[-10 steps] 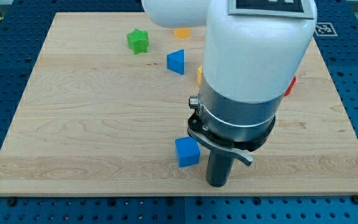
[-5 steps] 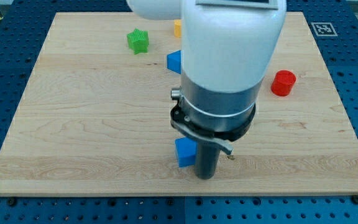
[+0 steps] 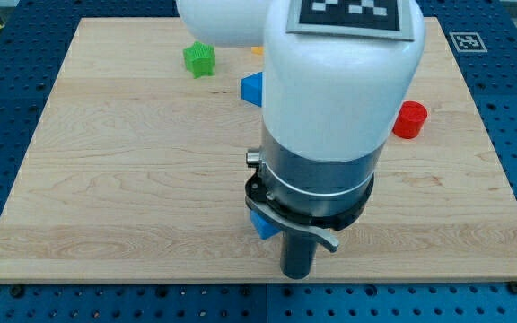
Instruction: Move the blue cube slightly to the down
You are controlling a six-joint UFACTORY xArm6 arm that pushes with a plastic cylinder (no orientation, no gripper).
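Note:
The blue cube [image 3: 261,224] lies near the board's bottom edge, mostly hidden behind my arm; only its left part shows. My tip [image 3: 296,274] stands at the view's bottom, just right of and below the cube, touching or very close to it. The arm's white body covers the middle of the board.
A green star-shaped block [image 3: 199,59] lies at the top left. A blue triangular block [image 3: 251,88] shows partly at the arm's left edge. A red cylinder [image 3: 409,119] lies at the right. A bit of an orange block [image 3: 258,50] peeks out at the top. The wooden board [image 3: 106,179] ends just below my tip.
The arm and tip moved left across the view's bottom toward the blue cube, then slightly down. The arm now hides most of the cube. The red cylinder came fully into view.

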